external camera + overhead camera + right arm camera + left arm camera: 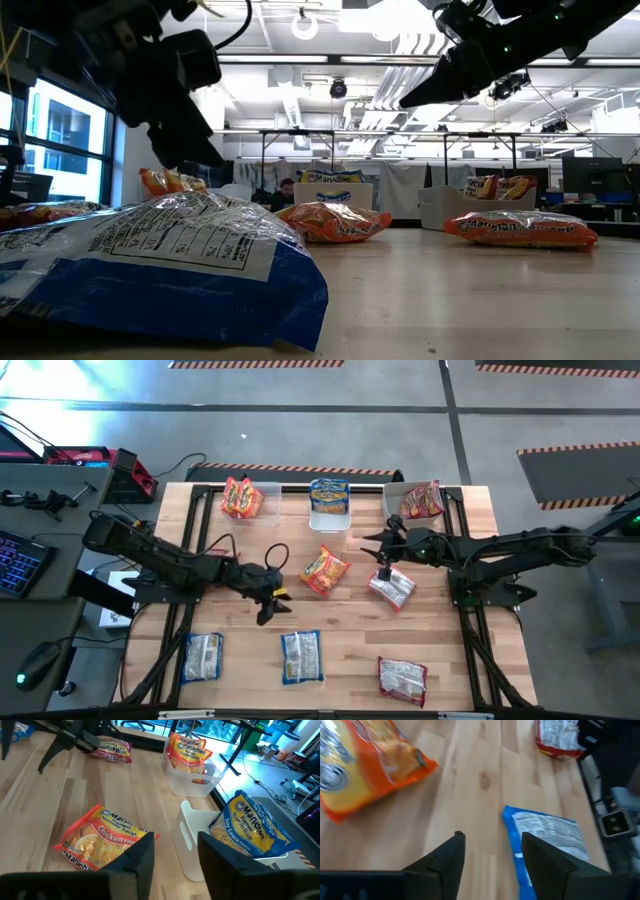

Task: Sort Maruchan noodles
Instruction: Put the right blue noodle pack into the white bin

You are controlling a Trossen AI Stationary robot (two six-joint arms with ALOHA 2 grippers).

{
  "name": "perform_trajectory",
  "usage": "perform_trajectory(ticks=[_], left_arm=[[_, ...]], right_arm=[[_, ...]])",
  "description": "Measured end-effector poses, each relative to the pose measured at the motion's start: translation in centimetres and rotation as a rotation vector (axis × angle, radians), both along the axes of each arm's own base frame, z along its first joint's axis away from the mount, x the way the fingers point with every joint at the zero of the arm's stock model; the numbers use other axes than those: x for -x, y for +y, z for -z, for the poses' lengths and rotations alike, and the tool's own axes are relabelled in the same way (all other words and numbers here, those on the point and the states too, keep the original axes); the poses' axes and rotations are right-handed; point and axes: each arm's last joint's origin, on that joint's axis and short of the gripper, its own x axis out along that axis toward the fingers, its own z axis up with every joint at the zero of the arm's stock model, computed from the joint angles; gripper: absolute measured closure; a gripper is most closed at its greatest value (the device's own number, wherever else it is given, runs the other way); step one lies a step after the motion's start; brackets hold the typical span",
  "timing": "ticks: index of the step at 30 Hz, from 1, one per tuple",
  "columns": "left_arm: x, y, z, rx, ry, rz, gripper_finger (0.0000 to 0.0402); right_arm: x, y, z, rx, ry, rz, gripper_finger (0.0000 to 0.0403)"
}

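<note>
Maruchan noodle packets lie flat on the wooden table (pixel 440 640). An orange one (pixel 325 570) is in the middle, and a red-and-white one (pixel 392 588) is to its right. Two blue-and-white ones (pixel 300 657) (pixel 203 657) and another red-and-white one (pixel 402 680) lie near the front edge. My left gripper (pixel 270 602) hovers open left of the orange packet. In its wrist view the fingers (pixel 492 847) are empty, with a blue packet (pixel 545 835) beyond them. My right gripper (pixel 385 548) (pixel 175 850) hangs open above the table, just beyond the red-and-white packet.
Three clear bins stand along the far edge. The left one (pixel 262 510) holds orange packets, the middle one (pixel 330 520) a blue packet (pixel 255 827), and the right one (pixel 395 495) a red packet. Another red-and-white packet (pixel 110 750) lies near the left arm. Bare wood shows between the packets.
</note>
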Motion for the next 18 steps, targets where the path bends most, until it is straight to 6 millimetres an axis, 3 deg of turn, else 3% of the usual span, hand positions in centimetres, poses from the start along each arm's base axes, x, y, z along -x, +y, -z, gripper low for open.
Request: perform_trajectory(ticks=[6, 11, 18], left_arm=[[0.3, -1.7, 0.2, 0.085, 0.037, 0.018, 0.0179], [0.2, -2.8, 1.3, 0.040, 0.082, 0.028, 0.0166], [-2.1, -5.0, 3.0, 0.002, 0.147, 0.165, 0.0168]], right_arm=[[0.0, 0.0, -0.1, -0.011, -0.010, 0.004, 0.0238], [0.0, 0.0, -0.1, -0.013, -0.011, 0.005, 0.0226], [0.0, 0.0, -0.1, -0.013, -0.011, 0.005, 0.0226]])
